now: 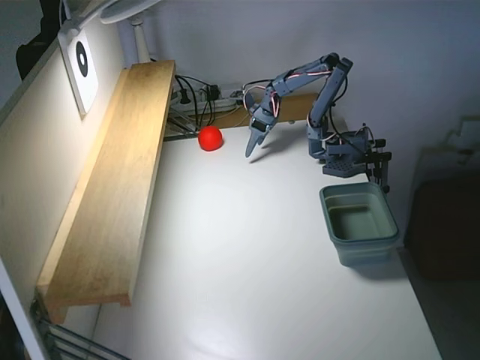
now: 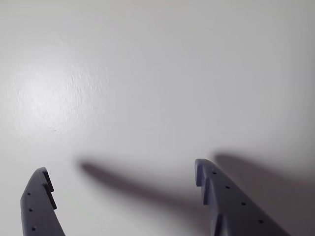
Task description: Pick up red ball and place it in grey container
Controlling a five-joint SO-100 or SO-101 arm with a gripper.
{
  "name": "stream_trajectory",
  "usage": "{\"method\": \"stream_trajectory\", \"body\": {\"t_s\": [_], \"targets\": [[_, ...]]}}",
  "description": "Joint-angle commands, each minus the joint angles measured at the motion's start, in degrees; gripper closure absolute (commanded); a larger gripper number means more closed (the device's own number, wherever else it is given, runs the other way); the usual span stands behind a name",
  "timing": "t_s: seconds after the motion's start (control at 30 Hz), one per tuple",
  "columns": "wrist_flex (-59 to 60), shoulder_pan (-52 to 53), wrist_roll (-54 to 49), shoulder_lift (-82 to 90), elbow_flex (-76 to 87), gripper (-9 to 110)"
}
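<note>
The gripper (image 1: 251, 152) hung tip-down over the white table (image 1: 247, 285), and the wrist view (image 2: 120, 179) told the story plainly: two dark fingers spread wide apart, nothing but bare tabletop and their own shadow between them. Empty-handed, then.

Take the red ball (image 1: 211, 138) as the marker. In the fixed view it sat on the table, close to the end of the wooden shelf (image 1: 112, 187) and just in front of the tangle of cables (image 1: 199, 97) by the wall. The gripper was near it, off to the ball's right in that view, and not touching. The grey container (image 1: 360, 223) lay well away from the ball, far to its right and nearer the camera, just in front of the arm's base (image 1: 349, 157), and it looked empty.

So the pick-up had not yet happened, by my reading. And here was the worry: the ball did not show in the wrist view at all, so the open fingers were not lined up on it. A descent from there would have closed on bare table. A sideways approach carried its own risk: one finger clipping a smooth sphere could send it rolling toward the cables or under the shelf edge, where the reach looked awkward. A pinch off-centre could also squirt it out.
</note>
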Motion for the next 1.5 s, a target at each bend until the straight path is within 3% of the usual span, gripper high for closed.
{"method": "stream_trajectory", "body": {"t_s": [0.0,1.03,1.47], "targets": [[-1.83,0.13,0.09,-3.88,-4.72,63],[-4.16,0.13,0.09,-32.55,-31.06,63],[7.17,0.13,0.09,-29.87,-39.7,63]]}}
